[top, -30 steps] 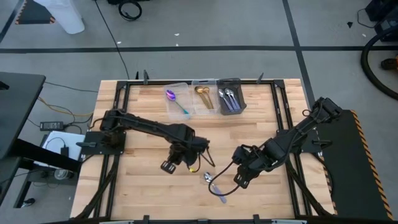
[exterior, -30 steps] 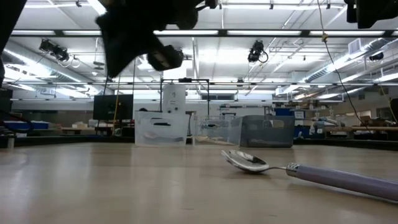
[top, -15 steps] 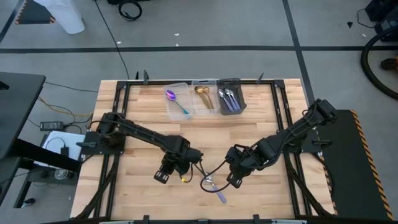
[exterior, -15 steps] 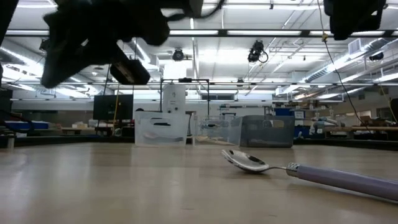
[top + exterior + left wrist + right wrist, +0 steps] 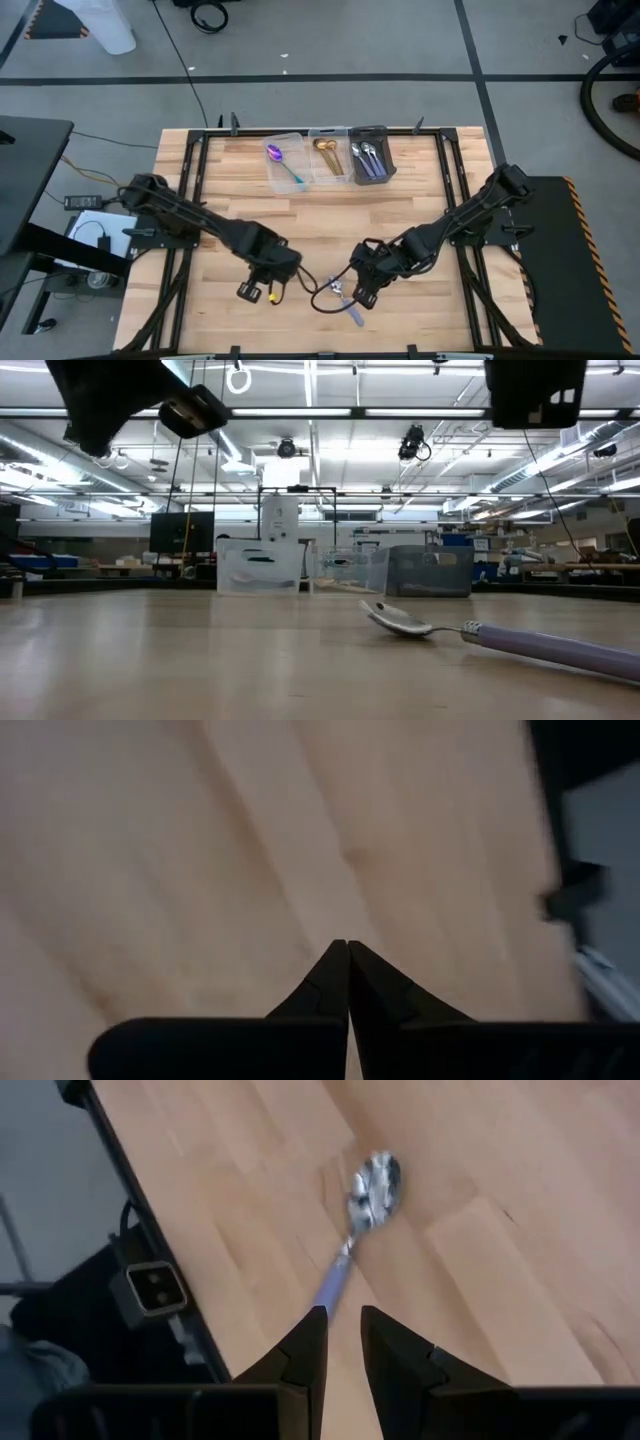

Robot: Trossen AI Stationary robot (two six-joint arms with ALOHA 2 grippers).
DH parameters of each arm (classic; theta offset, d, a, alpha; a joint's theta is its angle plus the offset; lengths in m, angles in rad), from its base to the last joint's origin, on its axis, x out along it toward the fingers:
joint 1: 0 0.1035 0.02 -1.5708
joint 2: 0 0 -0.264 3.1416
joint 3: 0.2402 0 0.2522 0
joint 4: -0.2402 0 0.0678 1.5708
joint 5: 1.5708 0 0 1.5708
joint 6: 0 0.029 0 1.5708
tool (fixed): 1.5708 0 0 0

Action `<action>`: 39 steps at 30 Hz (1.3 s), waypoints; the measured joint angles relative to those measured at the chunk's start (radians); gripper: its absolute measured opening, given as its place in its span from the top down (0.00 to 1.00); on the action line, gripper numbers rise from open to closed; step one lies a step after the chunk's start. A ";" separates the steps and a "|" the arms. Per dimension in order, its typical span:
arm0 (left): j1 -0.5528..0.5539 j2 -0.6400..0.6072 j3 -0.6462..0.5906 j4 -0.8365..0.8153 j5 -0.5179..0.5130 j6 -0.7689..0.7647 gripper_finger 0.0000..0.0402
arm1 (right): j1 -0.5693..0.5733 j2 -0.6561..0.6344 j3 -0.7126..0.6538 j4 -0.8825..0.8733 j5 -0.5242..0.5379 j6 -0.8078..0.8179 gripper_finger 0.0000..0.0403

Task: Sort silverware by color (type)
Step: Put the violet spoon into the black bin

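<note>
A silver spoon with a lilac handle lies flat on the wooden table near its near edge; the low view shows its bowl resting on the wood. My right gripper hangs above the handle's end, open by a narrow gap, with nothing between its fingers. My left gripper is shut and empty over bare wood, to the left of the spoon. At the far edge, an iridescent purple spoon, gold silverware and silver silverware lie in three bins.
Two clear bins and a dark grey bin stand side by side at the far edge. The table's black frame and a small camera block lie close to the spoon. Bare wood spans the table's middle.
My left gripper has swung toward the table's left and near edges, staying shut. My right gripper has moved toward the table's left and down, coming over the spoon's handle. The spoon has kept its place.
</note>
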 joint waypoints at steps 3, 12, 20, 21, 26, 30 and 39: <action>-0.027 -0.036 -0.034 0.043 -0.096 -0.038 0.98 | 0.004 0.016 0.000 0.035 0.020 -0.010 0.81; -0.140 -0.090 -0.138 0.183 -0.306 -0.109 0.98 | 0.009 0.057 0.004 0.096 0.039 -0.011 0.81; -0.250 -0.115 -0.179 0.181 -0.430 -0.198 0.97 | 0.009 0.091 0.006 0.162 0.050 -0.010 0.81; -0.262 -0.119 -0.179 0.181 -0.438 -0.202 0.97 | 0.009 0.097 0.006 0.172 0.053 -0.010 0.81; -0.305 -0.157 -0.179 0.179 -0.501 -0.227 0.97 | 0.009 0.152 0.053 0.167 0.069 -0.033 0.81; -0.330 -0.190 -0.179 0.179 -0.536 -0.249 0.97 | 0.011 0.218 0.152 0.100 0.090 -0.070 0.81; -0.350 -0.219 -0.178 0.178 -0.537 -0.272 0.97 | 0.017 0.338 0.296 -0.087 0.147 -0.124 0.81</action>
